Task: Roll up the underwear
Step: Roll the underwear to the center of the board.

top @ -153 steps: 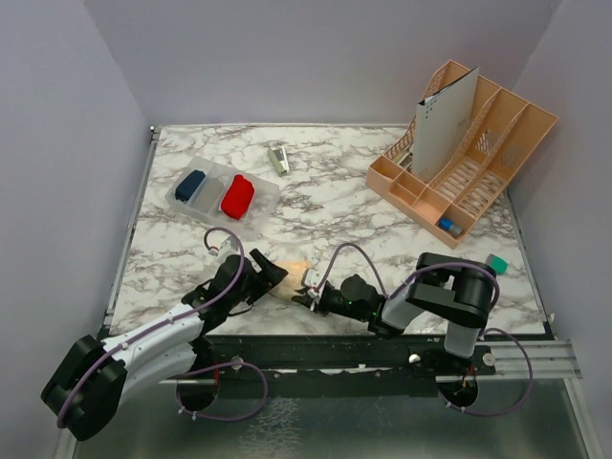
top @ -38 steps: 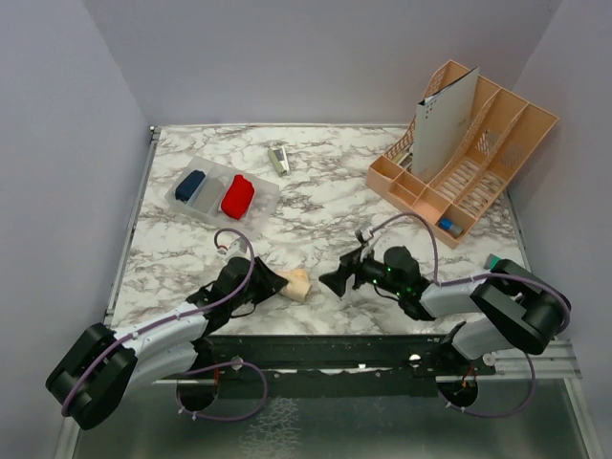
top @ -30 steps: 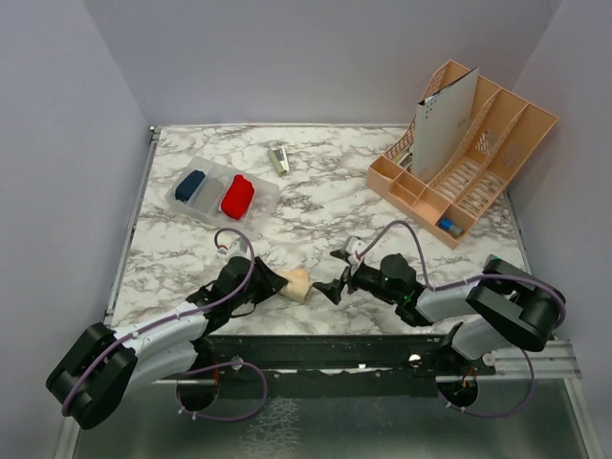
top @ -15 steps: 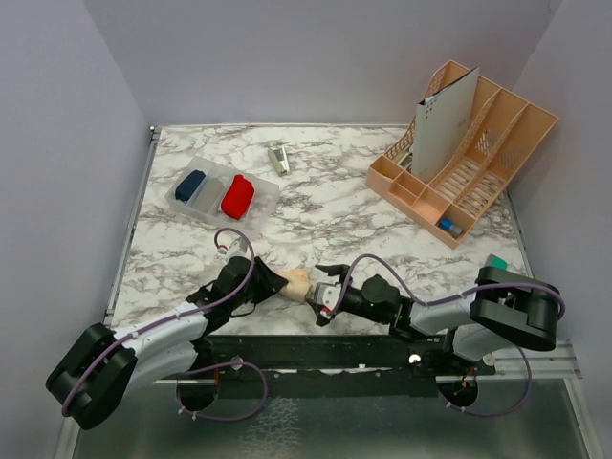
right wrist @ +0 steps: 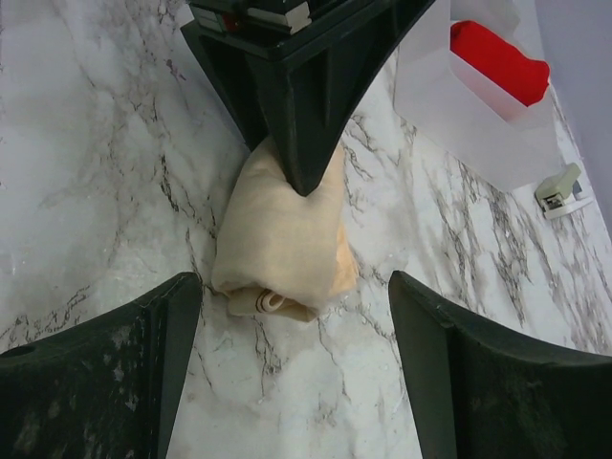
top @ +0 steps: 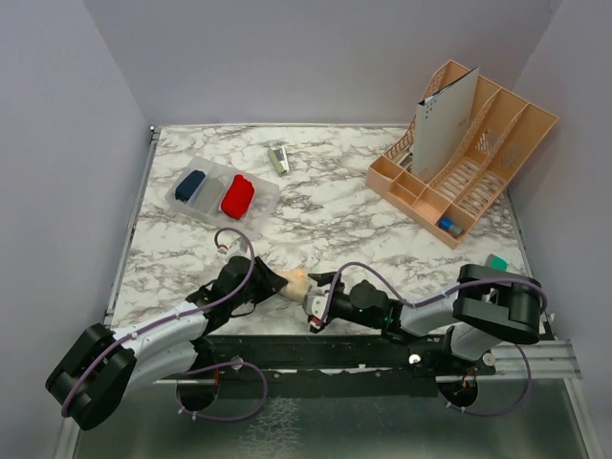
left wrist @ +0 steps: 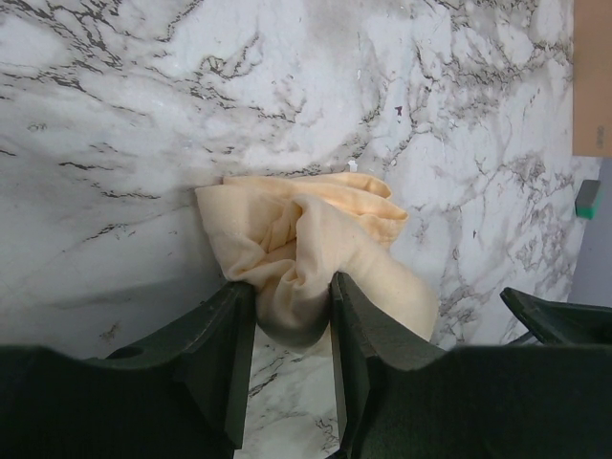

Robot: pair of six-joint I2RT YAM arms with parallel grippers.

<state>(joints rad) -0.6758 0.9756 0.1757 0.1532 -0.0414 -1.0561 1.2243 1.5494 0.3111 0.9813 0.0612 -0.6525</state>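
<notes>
Peach underwear (left wrist: 316, 249) pinched by left fingers (left wrist: 220, 344), right fingers (right wrist: 143, 363) (spread) flanking

peach roll (left wrist: 316, 253) near end hidden in L gripper (left wrist: 289, 292), organiser (left wrist: 593, 76) cut by frame edge

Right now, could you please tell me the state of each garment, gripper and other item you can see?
peach underwear: rolled, clamped at one end.
left gripper: shut on the peach underwear.
right gripper: open, one finger on each side of the roll's free end.
red underwear: rolled, lying in the clear tray.
white sheet: upright in the desk organizer.
</notes>
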